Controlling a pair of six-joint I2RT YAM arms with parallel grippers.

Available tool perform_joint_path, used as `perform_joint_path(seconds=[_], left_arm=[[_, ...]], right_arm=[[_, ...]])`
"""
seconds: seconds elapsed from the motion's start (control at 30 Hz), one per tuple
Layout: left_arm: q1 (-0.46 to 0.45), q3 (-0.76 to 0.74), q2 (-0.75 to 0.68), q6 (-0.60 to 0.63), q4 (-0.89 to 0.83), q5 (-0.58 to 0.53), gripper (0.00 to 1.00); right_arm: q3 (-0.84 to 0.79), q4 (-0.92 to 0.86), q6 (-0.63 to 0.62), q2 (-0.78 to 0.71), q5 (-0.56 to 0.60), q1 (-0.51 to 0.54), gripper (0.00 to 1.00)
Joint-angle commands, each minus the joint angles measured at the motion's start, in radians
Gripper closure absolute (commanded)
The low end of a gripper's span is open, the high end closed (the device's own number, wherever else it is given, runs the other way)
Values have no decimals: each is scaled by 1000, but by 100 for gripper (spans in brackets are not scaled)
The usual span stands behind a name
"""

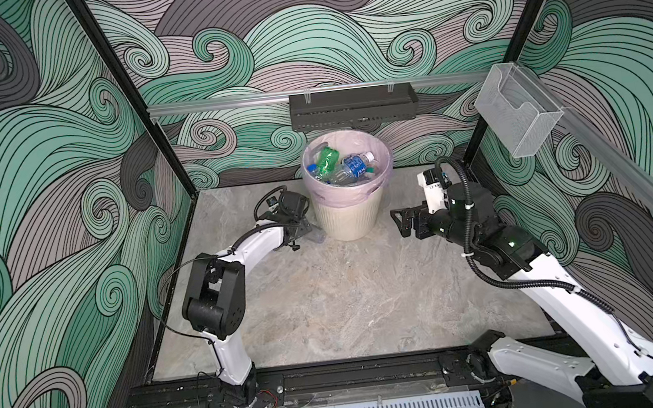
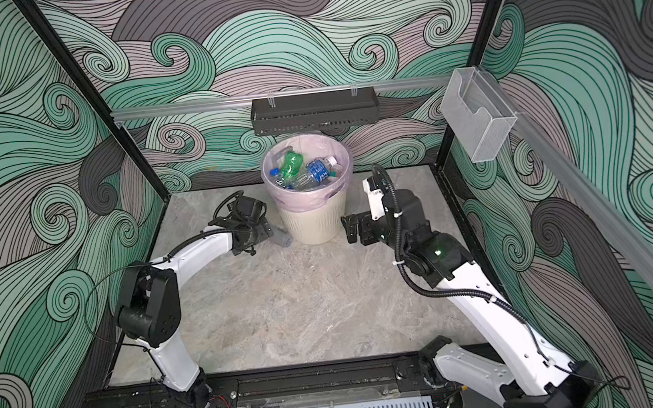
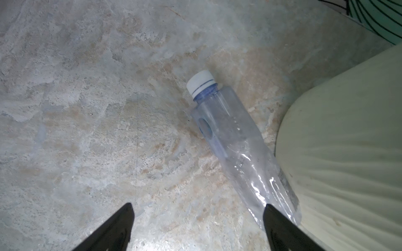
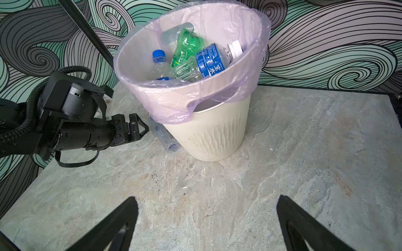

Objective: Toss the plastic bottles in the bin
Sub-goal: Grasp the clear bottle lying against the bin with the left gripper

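Three walls [image 1: 338, 23] close in the robot, all covered in big green, grey and pink swirls. Black posts stand in the corners, and a silver rail [image 1: 221, 103] runs along the back wall. The table [image 1: 347, 294] is flat and looks like grey stone with sandy patches.

Two white and black arms reach in from the near edge, the left arm [image 1: 218, 292] and the right arm [image 1: 543, 285].

The bin [image 1: 349, 215] stands at the back of the table, between the two grippers. It is cream with a pale pink bag [image 4: 174, 102] folded over its rim. A black tray [image 1: 352, 106] hangs on the rail, above and behind the bin, well past both grippers. A clear box [image 1: 520, 116] hangs on the side wall, above and behind the right gripper [image 1: 400, 221].

The right gripper points at the bin from the side, near it but apart. Its fingers are wide apart with nothing in between.

The left gripper [image 3: 198, 206] is low over the table, just beside the bin. Its fingers are wide apart too. One clear bottle [image 3: 228, 134] with a white cap lies on its side right under this gripper, with its bottom end against the foot of the bin. One finger [image 3: 280, 226] is over that end; touching or not, I cannot tell.

Many bottles [image 1: 343, 167] are piled inside the bin, up near the rim. A green one [image 4: 187, 47] and one with a blue label [image 4: 208, 63] lie on top.
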Motion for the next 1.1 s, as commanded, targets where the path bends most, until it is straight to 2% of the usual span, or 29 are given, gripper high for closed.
perform_joint_path(seconds=[0.0,0.27,0.47,0.77,1.07], left_arm=[[31,33,36,-71,38,59,5],[115,82,138,-135,62,270,10],[119,113,163,-123,91,277,10],[119,111,176,-138,157,351,12],[119,184,268,-136,135,378,12]], right_arm=[[-24,19,-3,-2,16,-8,0],[-55,34,8,-22,6,-9,0],[-72,34,17,-46,7,-12,0],[-86,35,24,-62,7,-13,0],[-94,37,27,-69,6,-12,0]])
